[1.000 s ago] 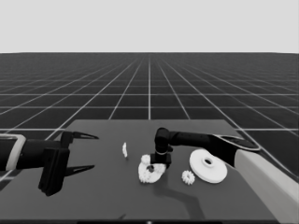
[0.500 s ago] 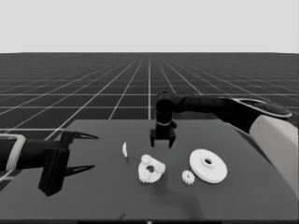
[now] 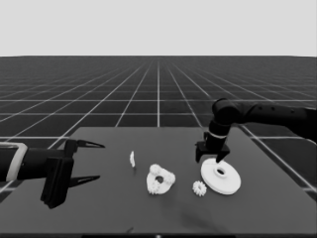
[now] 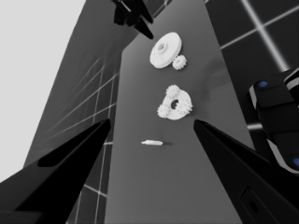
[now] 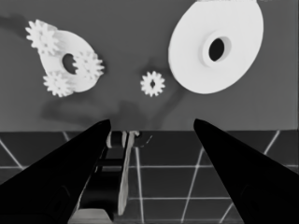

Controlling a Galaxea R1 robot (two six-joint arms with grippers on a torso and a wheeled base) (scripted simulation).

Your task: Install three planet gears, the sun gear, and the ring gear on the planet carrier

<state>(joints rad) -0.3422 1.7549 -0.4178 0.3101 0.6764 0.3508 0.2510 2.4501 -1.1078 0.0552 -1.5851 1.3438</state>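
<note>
The smaller round part [image 3: 160, 179], the planet carrier, lies mid-table with three small planet gears [image 5: 57, 83] sitting on it. One more toothed gear [image 3: 199, 188] lies loose on the table to its right. Right of that rests the larger round part [image 3: 221, 176], the ring gear, with its raised hub. My right gripper [image 3: 208, 159] hovers over this part's far edge, open and holding nothing. In the right wrist view the larger round part [image 5: 215, 46], the loose gear [image 5: 153, 84] and the smaller round part [image 5: 67, 63] all show beyond the spread fingers. My left gripper [image 3: 100, 161] waits open over the table's left end.
A thin white piece [image 3: 132, 158] stands between the left gripper and the smaller round part, also seen as the thin white piece [image 4: 152, 142] in the left wrist view. The table's near edge [image 5: 149, 131] runs close under the right gripper's view.
The right gripper rose from the smaller round part and swung right, coming down over the larger round part's far edge. The parts and the left arm stayed put.
</note>
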